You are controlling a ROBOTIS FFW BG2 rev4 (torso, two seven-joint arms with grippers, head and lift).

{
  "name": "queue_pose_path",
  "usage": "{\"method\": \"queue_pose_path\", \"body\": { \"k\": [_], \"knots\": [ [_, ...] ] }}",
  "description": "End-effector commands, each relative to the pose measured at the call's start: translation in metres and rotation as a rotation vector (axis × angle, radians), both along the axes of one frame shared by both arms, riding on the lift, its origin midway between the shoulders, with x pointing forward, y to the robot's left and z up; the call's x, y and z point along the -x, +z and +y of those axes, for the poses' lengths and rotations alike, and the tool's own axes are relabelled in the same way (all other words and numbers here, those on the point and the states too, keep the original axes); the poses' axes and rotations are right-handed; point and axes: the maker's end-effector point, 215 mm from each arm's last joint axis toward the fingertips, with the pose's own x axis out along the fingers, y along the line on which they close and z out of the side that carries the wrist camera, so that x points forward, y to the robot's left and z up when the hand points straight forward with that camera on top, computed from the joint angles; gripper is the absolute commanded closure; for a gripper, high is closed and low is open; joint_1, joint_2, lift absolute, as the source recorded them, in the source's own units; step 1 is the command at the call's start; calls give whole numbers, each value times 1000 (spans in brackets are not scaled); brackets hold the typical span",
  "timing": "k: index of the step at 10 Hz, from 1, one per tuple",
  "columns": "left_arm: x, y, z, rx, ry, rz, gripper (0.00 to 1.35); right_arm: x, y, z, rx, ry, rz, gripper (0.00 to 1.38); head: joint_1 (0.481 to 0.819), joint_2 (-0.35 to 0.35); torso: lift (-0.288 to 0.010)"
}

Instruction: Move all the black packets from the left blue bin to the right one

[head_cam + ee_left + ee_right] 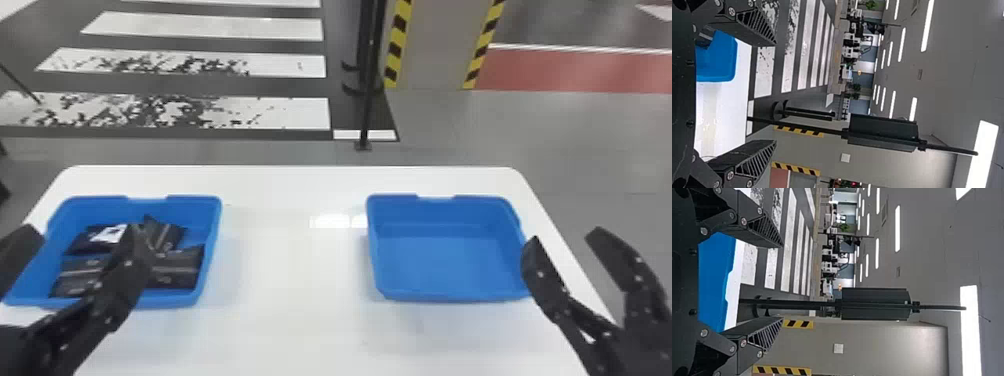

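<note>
text: none legible | labels, brands: none legible | numbers, signs: none legible

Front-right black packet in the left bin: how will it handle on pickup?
The front-right black packet is probably floppy: its outline looks uneven, with a corner poking up. Likely light, as it looks like a thin pouch. Its flat shape makes rolling unlikely.

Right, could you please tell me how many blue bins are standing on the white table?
2: the left blue bin, with black packets in it, and the right blue bin, on opposite sides of the white table.
</note>
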Motion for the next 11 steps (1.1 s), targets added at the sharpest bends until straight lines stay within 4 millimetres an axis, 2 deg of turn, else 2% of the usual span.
{"method": "queue_pose_path", "body": {
  "k": [1, 6, 11],
  "knots": [
    [0, 0, 0, 0, -1, -1, 162, 0, -1, 0, -1, -1, 2, 403, 695, -66, -121],
    [0, -2, 0, 10, -1, 7, 162, -1, 0, 0, -5, -1, -2, 403, 695, -66, -121],
    [-21, -34, 19, -70, 8, 93, 160, 0, -1, -1, -8, -1, 0, 403, 695, -47, -121]
  ]
}}
